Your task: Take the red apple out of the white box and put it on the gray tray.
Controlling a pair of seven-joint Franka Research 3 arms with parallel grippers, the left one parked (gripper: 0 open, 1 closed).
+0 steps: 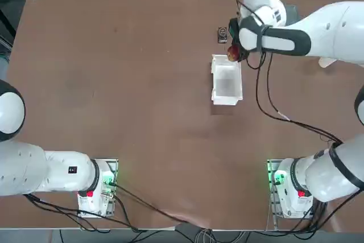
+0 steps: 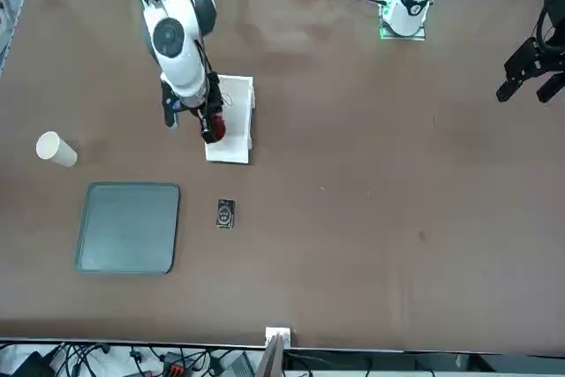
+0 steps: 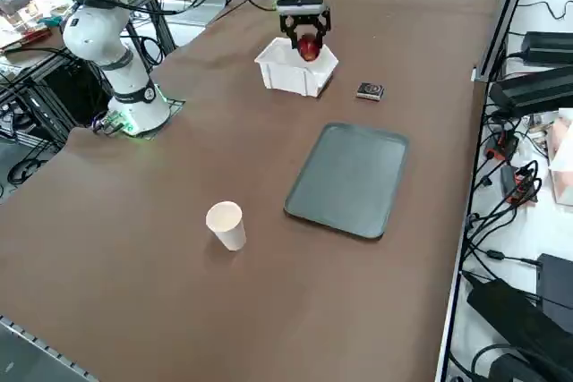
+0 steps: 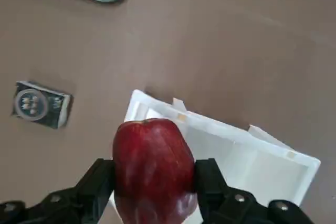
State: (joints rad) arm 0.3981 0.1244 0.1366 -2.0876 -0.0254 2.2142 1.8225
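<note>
My right gripper is shut on the red apple and holds it in the air above the far end of the white box. In the top view the red apple hangs at the far rim of the white box. From the side, the gripper with the apple is just over the box. The gray tray lies flat beyond the box, off to the right arm's outer side; the front view shows the gray tray with nothing on it.
A small black device lies on the table between the box and the tray. A white paper cup stands upright near the tray's edge. The brown tabletop stretches wide toward the left arm.
</note>
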